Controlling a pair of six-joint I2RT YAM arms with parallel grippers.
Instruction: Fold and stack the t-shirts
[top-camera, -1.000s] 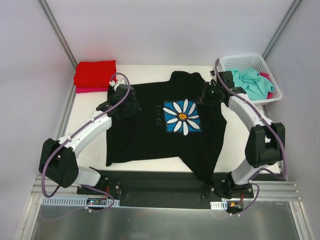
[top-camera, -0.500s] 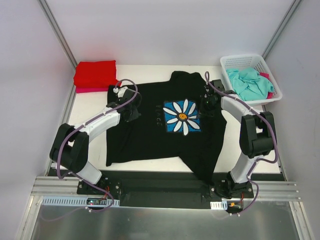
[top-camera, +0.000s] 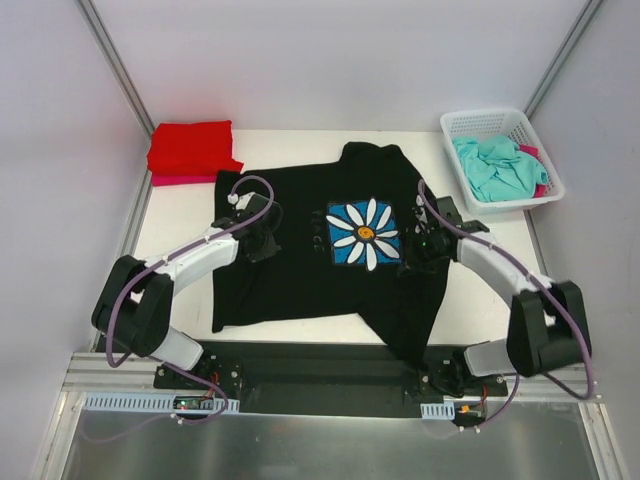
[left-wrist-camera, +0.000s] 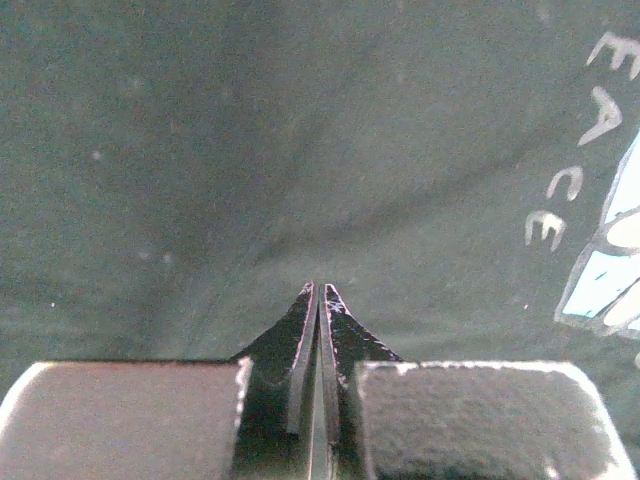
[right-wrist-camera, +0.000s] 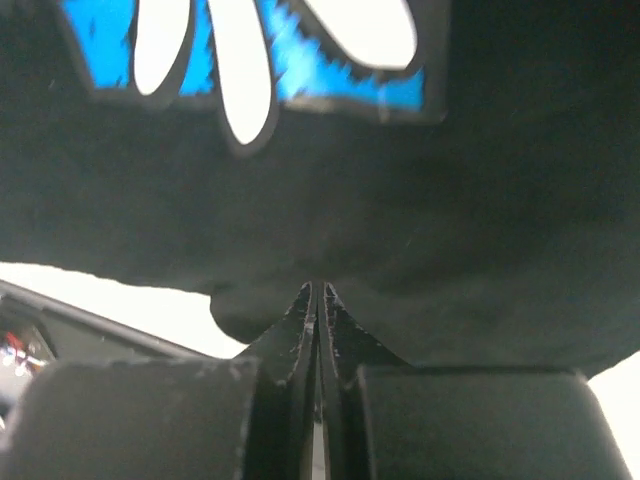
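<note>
The black t-shirt (top-camera: 330, 270) lies spread out flat in the middle of the tabletop (top-camera: 290, 148). Its daisy picture (top-camera: 365, 233) faces up, and its bottom corner hangs over the near edge.

The left hand (top-camera: 262, 235) is just above the shirt's left side, beside the daisy. Its two fingers are pressed tight together. In the left wrist view the tips of the left hand (left-wrist-camera: 320, 295) hover over the black cloth, and small folds run toward them. No cloth is nipped between them.

The right hand (top-camera: 418, 250) is moving above the shirt's right side, just beside the daisy. Its fingers are pressed tight together too. In the right wrist view its tips (right-wrist-camera: 318, 290) hover over the black cloth just below the daisy, near the shirt's edge.

The red t-shirt (top-camera: 190, 147) sits folded in the far left corner, on top of a pink t-shirt (top-camera: 165, 180). The teal t-shirt (top-camera: 500, 165) lies bunched up in the white basket (top-camera: 500, 118) at the far right.
</note>
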